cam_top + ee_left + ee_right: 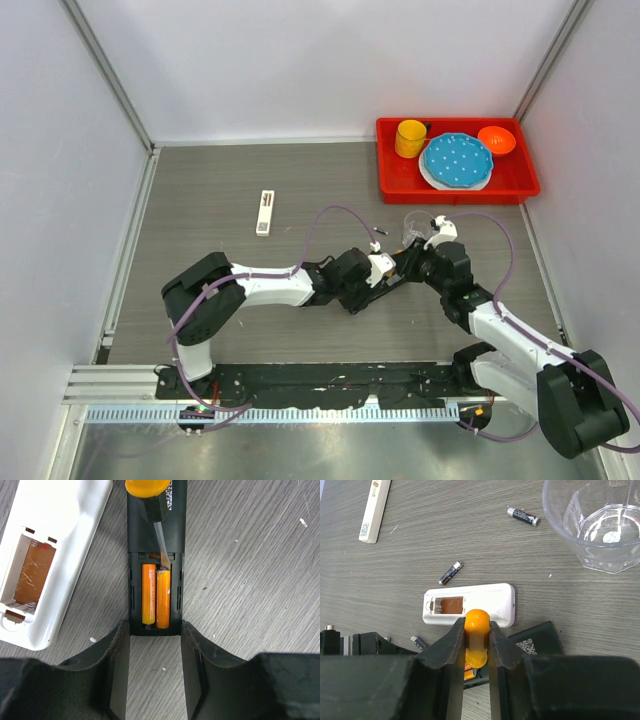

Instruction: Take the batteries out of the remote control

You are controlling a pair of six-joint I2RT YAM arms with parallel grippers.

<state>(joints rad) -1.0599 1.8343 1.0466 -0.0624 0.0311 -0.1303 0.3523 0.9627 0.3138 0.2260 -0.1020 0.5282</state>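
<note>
Pinning the black remote (176,530) by its 6 o'clock end with the left gripper (155,630), jaws part-open and pressed against both long sides. Clamping the orange-handled screwdriver (160,532) in the right gripper (476,629), jaws nearly closed on the handle.

Key relation, from the left wrist:
- Seeing two orange batteries (156,597) seated side by side in the open bay, at 12 o'clock from the left gripper.
- Long axes running 12–6, parallel to the remote.
- Blade entering from 12 o'clock, with the tip at the 12 o'clock end of the 3 o'clock-side one, apparently in the gap by the contact.

Probably calls for levering that end up and out, as a judgement only. Right arm nearer with the tool, left just steadying.

Shown by the left wrist only: seated batteries in full, blade tip and bay contacts. Mostly hidden from the right wrist behind the handle and fingers.

Shown by the right wrist:
- Whole white remote (490,597) at 12 o'clock of the handle, bay empty.
- Loose dark cells (451,573) on the table beyond it.
- Clear cup (600,530) at 1 o'clock.

Too small from the top view to read the bay.
</note>
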